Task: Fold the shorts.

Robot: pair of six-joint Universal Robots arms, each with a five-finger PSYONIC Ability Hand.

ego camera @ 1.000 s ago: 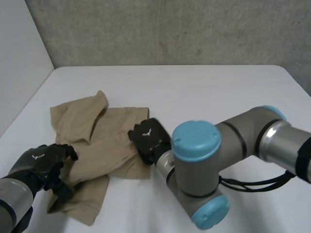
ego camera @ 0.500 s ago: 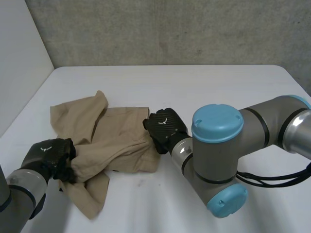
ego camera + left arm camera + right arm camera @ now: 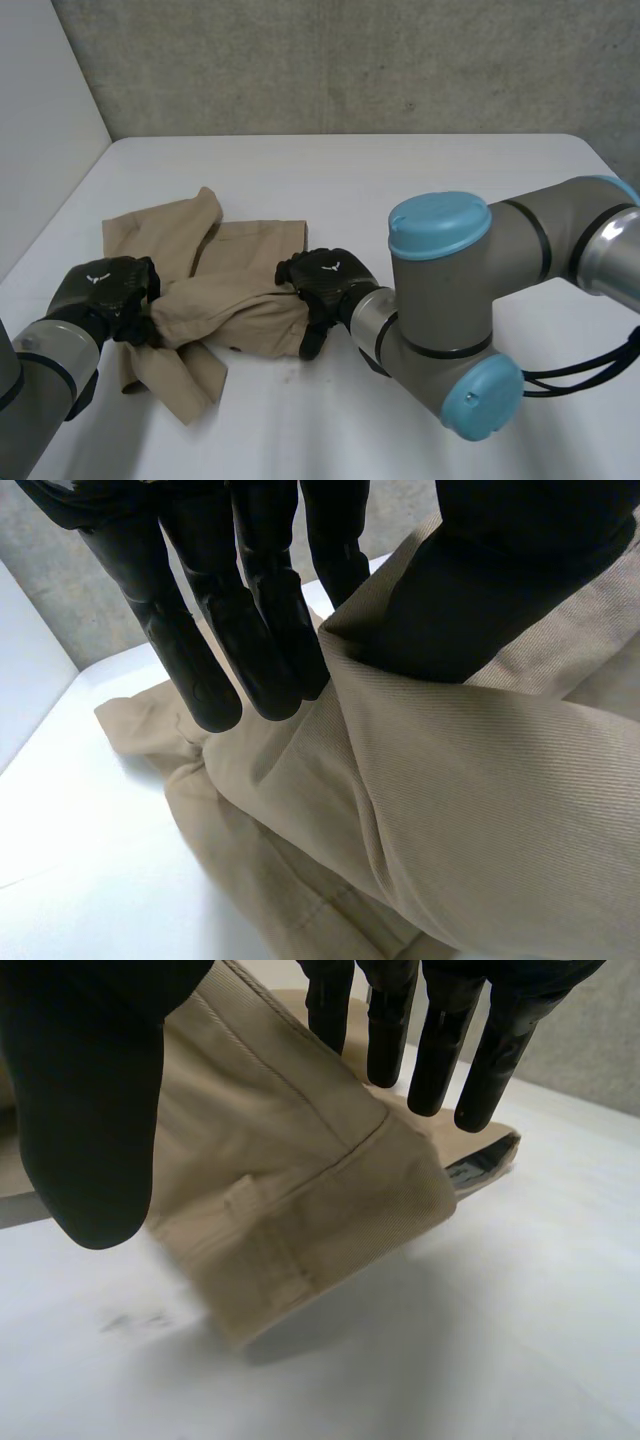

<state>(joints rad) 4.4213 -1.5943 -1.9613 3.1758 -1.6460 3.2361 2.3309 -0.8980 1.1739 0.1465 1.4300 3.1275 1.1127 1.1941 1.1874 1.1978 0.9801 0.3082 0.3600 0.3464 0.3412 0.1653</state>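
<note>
The tan shorts (image 3: 235, 270) lie rumpled on the left half of the white table (image 3: 420, 180). One leg is spread toward the far left and a bunched fold is raised across the middle. My left hand (image 3: 105, 290) is at the fold's left end. In the left wrist view the hand (image 3: 250, 630) pinches a ridge of the shorts (image 3: 480, 810) between thumb and fingers. My right hand (image 3: 325, 280) is at the right end, by the waistband. There its fingers (image 3: 440, 1050) stand straight and apart from the thumb, with the waistband of the shorts (image 3: 300, 1200) loose between them.
The right arm's large grey elbow with light-blue caps (image 3: 440, 300) hangs over the table's near middle. Bare table stretches to the right and behind the shorts. A grey wall (image 3: 350, 60) stands along the far edge.
My left hand has shut on the cloth and drawn it up and inward. My right hand has shifted slightly left and spread its fingers, loosening its hold on the waistband.
</note>
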